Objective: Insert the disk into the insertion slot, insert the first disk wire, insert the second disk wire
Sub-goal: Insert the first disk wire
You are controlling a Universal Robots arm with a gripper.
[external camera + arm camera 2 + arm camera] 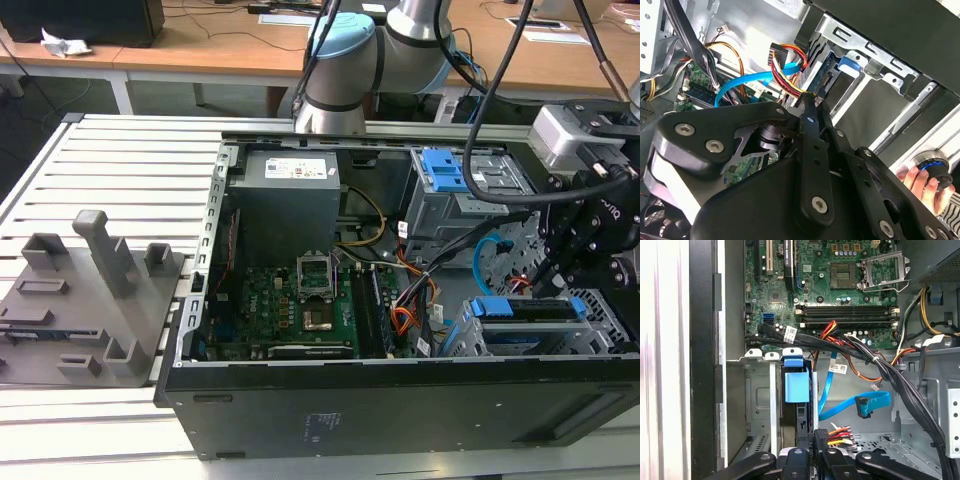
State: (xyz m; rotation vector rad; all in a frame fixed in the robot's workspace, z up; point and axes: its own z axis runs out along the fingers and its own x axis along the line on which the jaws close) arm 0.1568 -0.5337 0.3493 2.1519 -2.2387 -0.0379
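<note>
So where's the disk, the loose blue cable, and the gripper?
the disk [796, 385]: first wrist view, its blue caddy's end tab.
blue cable [865, 406]: first wrist view, its free plug.
gripper [813, 442]: first wrist view, between fingertips shut on the coloured wires [840, 435].

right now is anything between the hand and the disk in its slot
Nothing visible does. The hand, shut on the end of red and yellow wires, is close to the disk in its slot; the blue cable lies aside.

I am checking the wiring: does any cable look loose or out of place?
Yes: the blue cable ends in a plug lying loose near the disk, joined to nothing. The hand is shut on the coloured-wire plug.
</note>
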